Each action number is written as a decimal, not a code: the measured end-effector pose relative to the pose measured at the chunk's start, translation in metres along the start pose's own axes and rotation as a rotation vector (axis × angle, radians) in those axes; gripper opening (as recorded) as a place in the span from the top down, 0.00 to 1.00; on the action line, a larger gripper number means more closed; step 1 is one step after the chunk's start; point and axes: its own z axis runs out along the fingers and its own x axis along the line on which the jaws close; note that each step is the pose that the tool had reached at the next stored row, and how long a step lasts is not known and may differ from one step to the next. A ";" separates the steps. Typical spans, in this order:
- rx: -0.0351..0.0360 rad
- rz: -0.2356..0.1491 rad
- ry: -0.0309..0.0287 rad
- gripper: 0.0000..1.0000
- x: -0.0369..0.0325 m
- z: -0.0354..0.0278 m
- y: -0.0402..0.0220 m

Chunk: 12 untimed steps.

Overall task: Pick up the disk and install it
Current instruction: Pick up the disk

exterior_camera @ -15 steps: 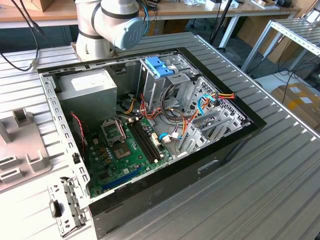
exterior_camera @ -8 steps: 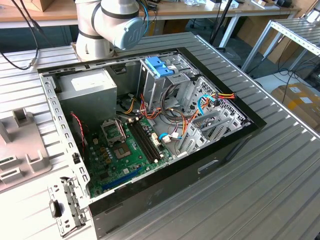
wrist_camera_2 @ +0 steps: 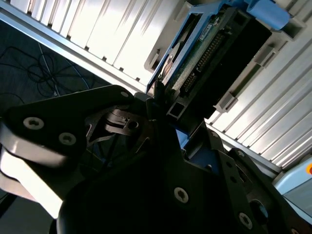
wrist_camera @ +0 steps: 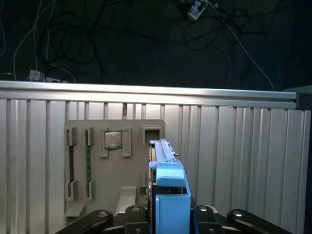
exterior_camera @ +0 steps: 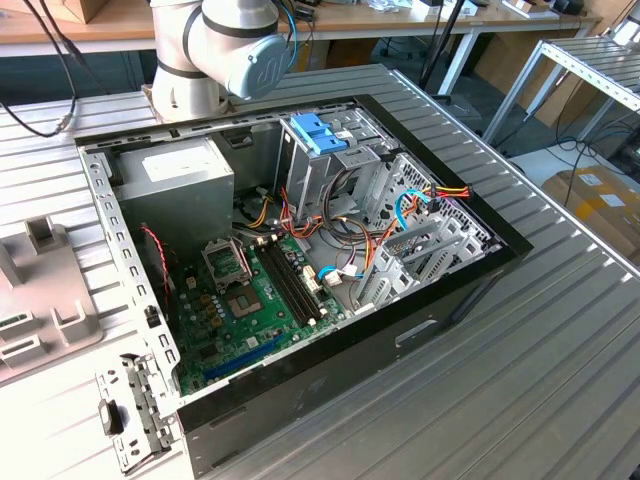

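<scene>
Disk blue-railed, green circuit board exposed, clamped between jaws

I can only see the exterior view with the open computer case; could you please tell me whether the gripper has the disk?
Observer: Yes, in the first wrist view the gripper is shut on the disk, which stands on edge in its grip.
Operator: Thank you; what lies beyond it there?
Observer: A grey parts tray on the ribbed table, with a processor chip in one pocket.
Operator: Which side of the disk shows?
Observer: In the second wrist view, its green circuit board faces the camera.
</scene>
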 end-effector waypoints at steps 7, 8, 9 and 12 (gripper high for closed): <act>0.0000 0.000 0.0000 0.63 -0.0001 -0.0045 -0.0002; -0.0001 0.000 0.0001 0.63 -0.0002 -0.0052 -0.0002; 0.0000 0.000 0.0000 0.63 -0.0002 -0.0064 -0.0002; 0.0000 0.000 0.0000 0.63 -0.0003 -0.0085 -0.0003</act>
